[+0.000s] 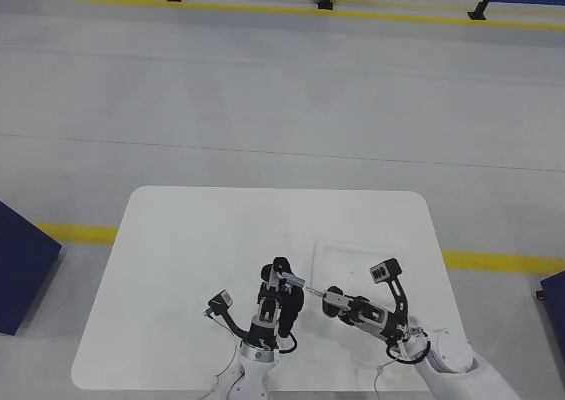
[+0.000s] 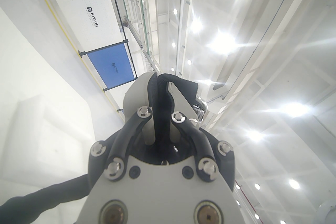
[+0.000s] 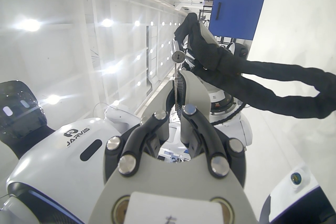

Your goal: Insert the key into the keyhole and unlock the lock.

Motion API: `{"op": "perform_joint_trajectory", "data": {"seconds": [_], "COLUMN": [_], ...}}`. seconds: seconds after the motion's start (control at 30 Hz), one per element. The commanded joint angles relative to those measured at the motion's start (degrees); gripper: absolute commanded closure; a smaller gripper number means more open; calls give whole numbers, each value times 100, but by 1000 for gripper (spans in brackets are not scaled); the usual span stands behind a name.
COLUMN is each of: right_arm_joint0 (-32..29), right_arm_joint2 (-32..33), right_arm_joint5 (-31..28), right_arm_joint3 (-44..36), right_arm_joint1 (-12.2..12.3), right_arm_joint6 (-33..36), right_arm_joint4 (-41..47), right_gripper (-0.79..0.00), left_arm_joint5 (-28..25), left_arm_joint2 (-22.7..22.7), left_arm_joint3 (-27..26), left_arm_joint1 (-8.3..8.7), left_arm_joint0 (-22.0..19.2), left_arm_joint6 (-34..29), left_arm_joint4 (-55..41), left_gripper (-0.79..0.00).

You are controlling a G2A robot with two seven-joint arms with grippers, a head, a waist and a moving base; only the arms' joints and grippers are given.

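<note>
- Key [image 3: 174, 78] pinched between the right fingers [image 3: 194, 89], tip against the keyhole face of the lock [image 3: 177, 56].
- Left fingers [image 2: 137, 96] clenched on the lock, held over the tabletop [image 1: 182, 260], near side.

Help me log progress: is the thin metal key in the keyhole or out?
Out. The silver metal lock shows its dark keyhole unfilled; the thin metal key ends just beside it.
</note>
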Motion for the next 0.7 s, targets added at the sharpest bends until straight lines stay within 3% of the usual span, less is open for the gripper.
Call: {"op": "perform_joint_trajectory", "data": {"seconds": [0.0, 0.67], "right_arm_joint0": [20, 84], "right_arm_joint2": [-17, -40], "right_arm_joint5": [12, 172], "right_arm_joint3": [4, 36], "right_arm_joint1": [-16, -148], "right_arm_joint6": [-34, -77], "right_arm_joint4": [-30, -76], "right_gripper": [0, 0], "left_arm_joint5": [0, 0], "left_arm_joint2": [0, 0], "left_arm_joint3": [0, 0], "left_arm_joint1": [0, 0], "left_arm_joint0": [0, 0], "left_arm_joint6": [0, 0], "left_arm_joint4": [0, 0], "left_gripper": [0, 0]}}
